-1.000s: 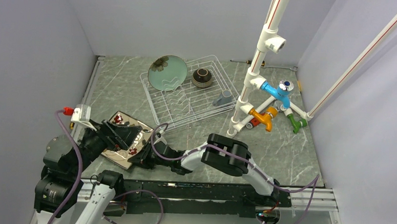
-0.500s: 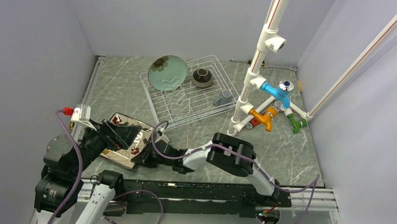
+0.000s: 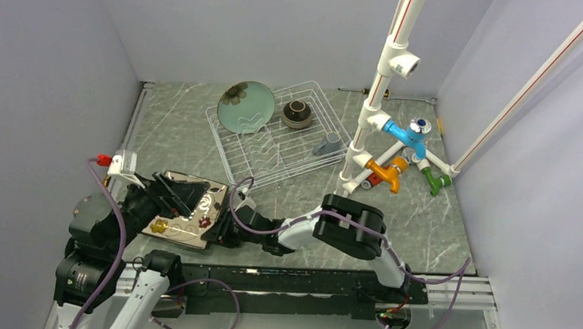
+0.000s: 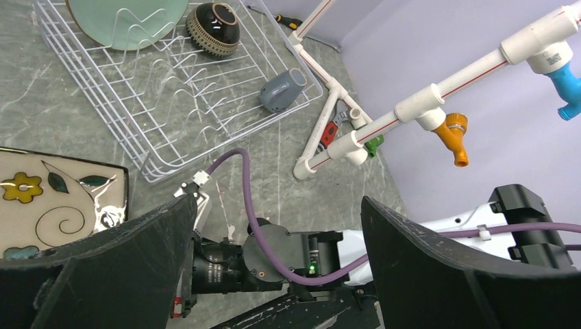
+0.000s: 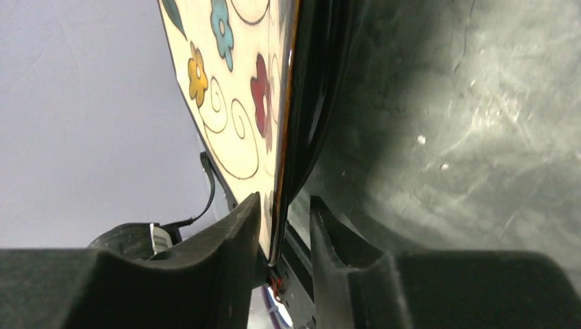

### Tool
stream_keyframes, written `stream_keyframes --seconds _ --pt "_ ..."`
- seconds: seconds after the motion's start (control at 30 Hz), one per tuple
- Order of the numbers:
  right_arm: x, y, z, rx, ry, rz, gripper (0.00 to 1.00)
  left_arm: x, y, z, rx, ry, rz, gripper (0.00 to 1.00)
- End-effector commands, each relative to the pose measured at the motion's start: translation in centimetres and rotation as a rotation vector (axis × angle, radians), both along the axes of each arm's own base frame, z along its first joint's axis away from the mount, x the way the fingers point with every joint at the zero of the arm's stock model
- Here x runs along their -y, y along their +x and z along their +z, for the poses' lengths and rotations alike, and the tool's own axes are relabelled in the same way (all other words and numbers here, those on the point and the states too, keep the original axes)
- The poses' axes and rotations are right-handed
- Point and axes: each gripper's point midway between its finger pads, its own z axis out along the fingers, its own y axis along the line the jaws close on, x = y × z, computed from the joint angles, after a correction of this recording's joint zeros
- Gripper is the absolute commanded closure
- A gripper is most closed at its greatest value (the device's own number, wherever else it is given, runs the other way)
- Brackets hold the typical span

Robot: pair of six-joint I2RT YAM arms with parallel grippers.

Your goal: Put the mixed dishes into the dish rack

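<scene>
Cream floral square plate [image 3: 191, 227] edgewise between right hand's open fingers.
Grip firm, tilt upright, slot between free dish rack [image 3: 289, 154] prongs; left hand [image 4: 277, 205] spread open, empty.

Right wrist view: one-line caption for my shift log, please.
Right gripper straddling the rim of the cream floral square plate, marbled table behind.

Left tool [image 4: 274, 205] spread, right tool [image 5: 284, 201] open around plate [image 5: 226, 103]
</scene>
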Motion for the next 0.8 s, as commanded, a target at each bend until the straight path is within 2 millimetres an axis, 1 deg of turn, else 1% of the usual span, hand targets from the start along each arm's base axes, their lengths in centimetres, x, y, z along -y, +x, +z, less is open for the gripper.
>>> stream_keyframes --seconds 0.0,0.13,0.2,0.27,0.4,0.53,0.6,0.7,0.77 --pt "-0.3 -1.5 3.7 0.042 0.083 0.091 0.62 0.1 0.8 0.3 0.016 -0.011 0.007 0.06" --pt "-0.4 -1.9 4.3 0.04 0.106 0.106 0.54 0.1 0.9 0.0 0.002 -0.009 0.004 0.06" --pt "-0.5 -1.9 4.5 0.04 0.112 0.111 0.53 0.1 0.9 -0.2 -0.002 -0.005 0.004 0.06" --pt "-0.8 -2.1 4.8 0.031 0.132 0.117 0.56 0.1 0.9 -0.2 -0.004 -0.008 0.007 0.06" --pt "-1.2 -2.2 5.2 0.018 0.157 0.123 0.65 0.2 0.9 -0.4 -0.009 -0.009 0.003 0.06" --pt "-1.2 -2.0 4.5 -0.009 0.164 0.105 0.79 0.2 0.9 -0.6 -0.017 -0.012 0.001 0.06" --pt "-1.5 -1.9 4.4 -0.021 0.175 0.102 0.81 0.3 1.0 -0.6 -0.017 -0.017 -0.003 0.06" --pt "-1.6 -1.6 4.4 -0.022 0.18 0.094 0.8 0.5 1.0 -0.6 -0.02 -0.02 -0.011 0.06" --pt "-1.7 -1.3 4.3 -0.032 0.188 0.086 0.78 0.5 0.9 -0.7 -0.023 -0.018 -0.011 0.06"
